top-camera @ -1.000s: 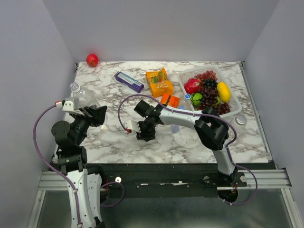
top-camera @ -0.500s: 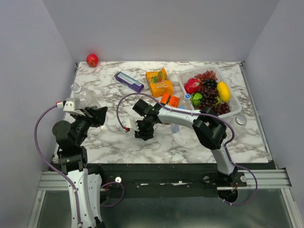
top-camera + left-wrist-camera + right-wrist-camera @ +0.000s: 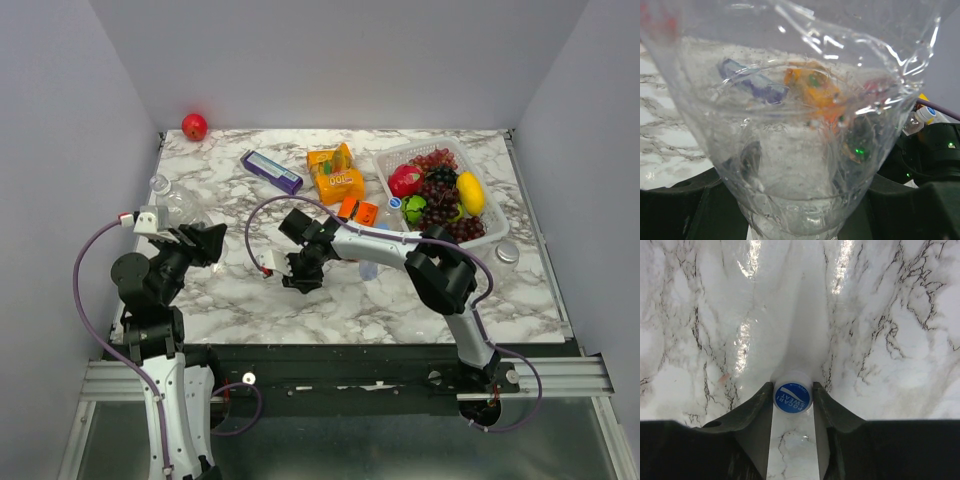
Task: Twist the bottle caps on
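My left gripper [image 3: 197,240] is shut on a clear plastic bottle [image 3: 172,205] and holds it at the table's left edge, its open neck pointing to the far left. In the left wrist view the bottle [image 3: 800,125] fills the frame between the dark fingers [image 3: 685,210]. My right gripper [image 3: 300,278] is over the near middle of the table. In the right wrist view it [image 3: 792,405] is shut on a bottle cap [image 3: 792,397] with a blue top, pinched at the fingertips just above the marble. A second clear bottle [image 3: 369,266] stands under the right arm.
A white basket [image 3: 497,228] of toy fruit stands at the back right, with a blue cap [image 3: 394,202] at its left edge. Orange packs [image 3: 337,172], a purple box [image 3: 271,171], a red ball [image 3: 194,126] and a round metal can [image 3: 507,252] are also about.
My right gripper has shifted a little to the left with the cap in it. The left arm and its bottle have not moved.
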